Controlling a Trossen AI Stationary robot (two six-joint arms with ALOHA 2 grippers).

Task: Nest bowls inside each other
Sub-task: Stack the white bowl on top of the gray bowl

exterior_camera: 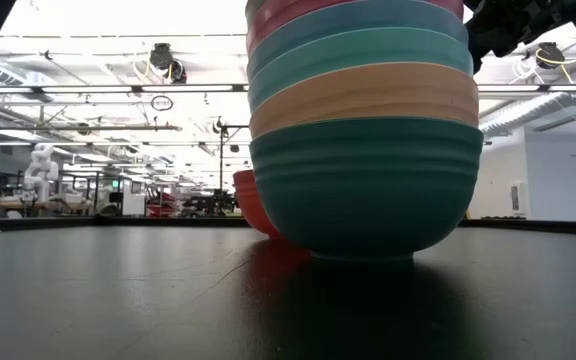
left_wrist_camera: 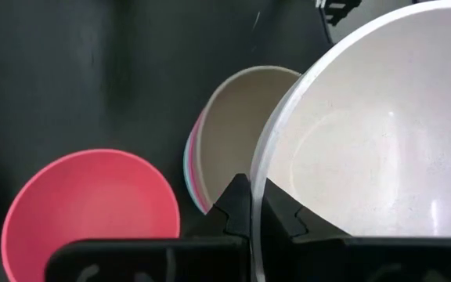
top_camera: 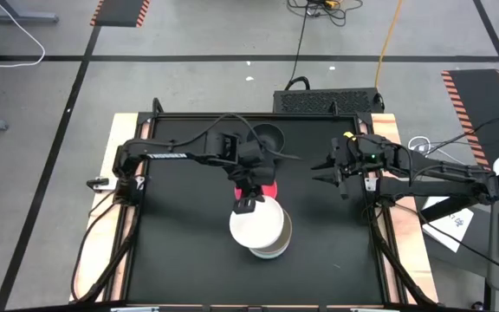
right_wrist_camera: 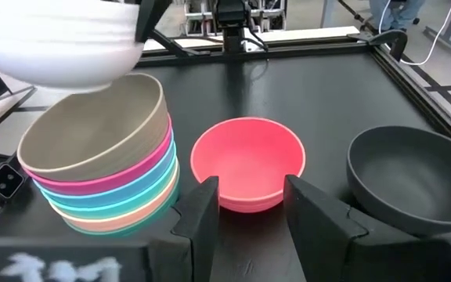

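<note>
- The left gripper [top_camera: 247, 204] was clamped on the rim of the white bowl [top_camera: 256, 224], one finger inside the rim and one outside (left wrist view).
- The white bowl was held in the air above the stack [right_wrist_camera: 104, 168] — not seated in it, and offset to one side of it in the right wrist view.
- The stack stood near the table [top_camera: 180, 251] centre. Its top bowl was the taupe bowl [right_wrist_camera: 92, 125]; beneath it showed magenta, blue, cyan and peach rims.
- In the low view the stack's lowest bowl was the green bowl [exterior_camera: 366, 185], resting on the table.
- The red bowl [right_wrist_camera: 247, 163] stood alone just beside the stack, upright and apart from it.
- The black bowl [right_wrist_camera: 413, 180] stood alone on the far side of the red bowl from the stack — near the table's rear edge in the high view.
- The right gripper [top_camera: 322, 171] hung over the table's right part, well apart from the stack, its fingers spread and holding nothing.
</note>
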